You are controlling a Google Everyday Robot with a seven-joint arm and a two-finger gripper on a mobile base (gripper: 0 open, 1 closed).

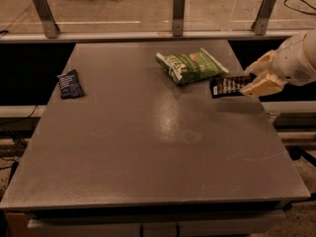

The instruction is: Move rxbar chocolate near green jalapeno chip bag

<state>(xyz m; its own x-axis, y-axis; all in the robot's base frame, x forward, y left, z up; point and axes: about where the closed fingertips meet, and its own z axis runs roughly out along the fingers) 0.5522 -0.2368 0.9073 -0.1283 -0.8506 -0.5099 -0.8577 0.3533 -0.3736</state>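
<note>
The green jalapeno chip bag (190,65) lies on the far right part of the grey table (148,142). My gripper (253,79) is at the table's right side, just right of the bag, shut on the right end of the rxbar chocolate (226,86). The black bar with white lettering sticks out leftward from the fingers (261,87), held slightly above the table, its left end close to the bag's lower right corner.
A small dark blue packet (69,84) lies near the table's left edge. A glass barrier with metal posts (178,6) runs along the far edge. The table's right edge is under my arm.
</note>
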